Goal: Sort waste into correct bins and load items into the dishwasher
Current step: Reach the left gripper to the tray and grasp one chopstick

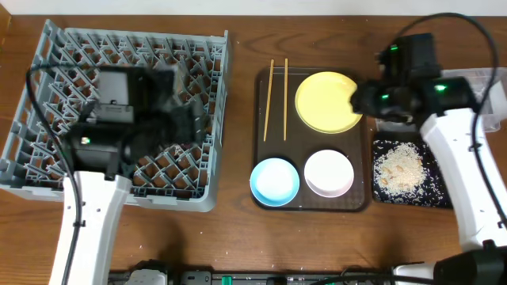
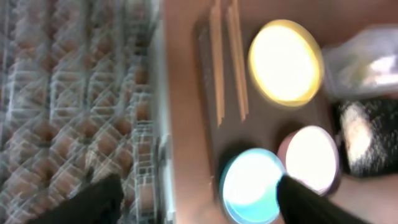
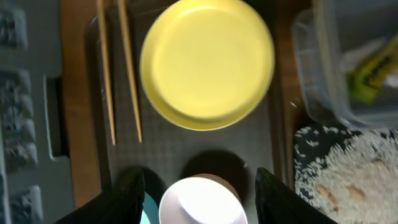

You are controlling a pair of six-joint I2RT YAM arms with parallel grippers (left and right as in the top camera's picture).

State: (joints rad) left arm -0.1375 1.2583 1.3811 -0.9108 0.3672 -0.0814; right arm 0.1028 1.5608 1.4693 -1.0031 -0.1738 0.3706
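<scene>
The dish rack [image 1: 47,55] is pale grey, a lattice with brown showing through. The table [image 1: 238,237] is reddish-brown woodgrain. The serving tray [image 1: 293,142] is dark brown with a fine woven texture. On it are a plain yellow plate [image 1: 326,101], a light-blue bowl [image 1: 275,180], a white bowl [image 1: 329,172] and tan chopsticks [image 1: 270,99]. The black tray [image 1: 384,194] is speckled with off-white rice [image 1: 400,168]. In the clear tub [image 3: 311,68], the wrapper [image 3: 372,73] looks green-yellow, though blurred.

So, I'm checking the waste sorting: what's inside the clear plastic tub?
A green-and-yellow snack wrapper lies in the clear tub. The rest of its inside runs out of the right wrist view and is mostly covered by the right arm overhead.
</scene>
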